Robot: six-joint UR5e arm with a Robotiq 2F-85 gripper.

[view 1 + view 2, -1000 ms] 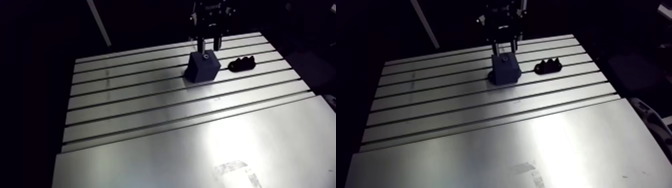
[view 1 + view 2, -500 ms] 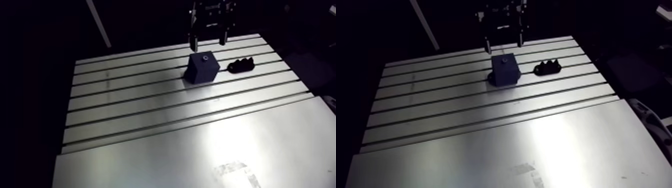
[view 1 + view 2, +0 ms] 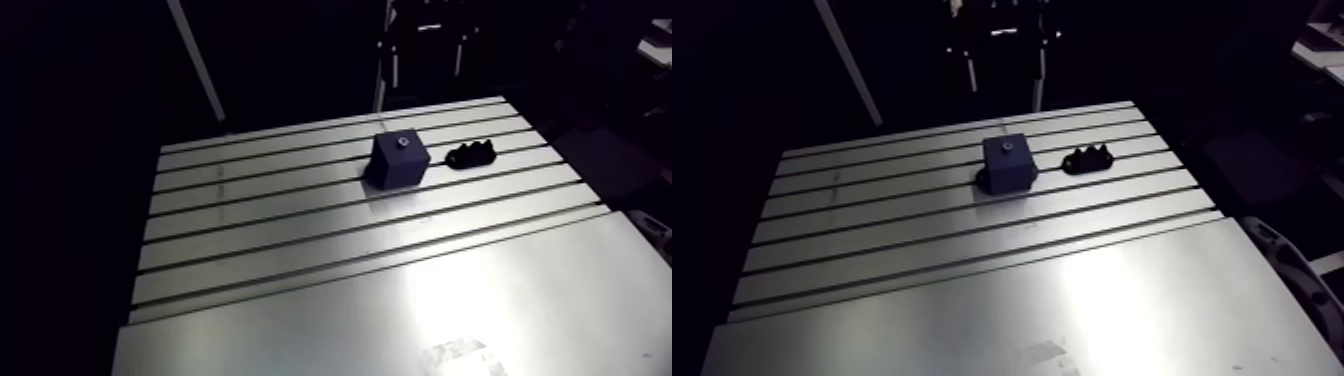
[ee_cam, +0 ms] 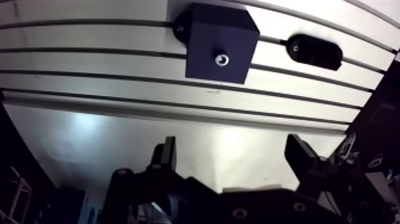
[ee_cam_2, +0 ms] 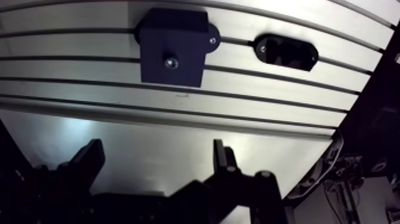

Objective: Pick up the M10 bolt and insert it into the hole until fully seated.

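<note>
The M10 bolt (image 4: 221, 59) sits in the hole on top of the dark blue block (image 4: 208, 33), only its head showing (so I judge the insertion done). The hand (image 4: 232, 148) hangs well above the slotted surface (image 4: 119, 137), pointing down, fingers spread apart with nothing between them. The black notched cradle (image 4: 314, 51) just beside the block looks empty. The next move likely calls only for clearing away, with no new grasp.

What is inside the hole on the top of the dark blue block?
A small shiny bolt head shows at the middle of the block's top face. Its lower part is covered by the block, so how deep it goes cannot be seen.
</note>
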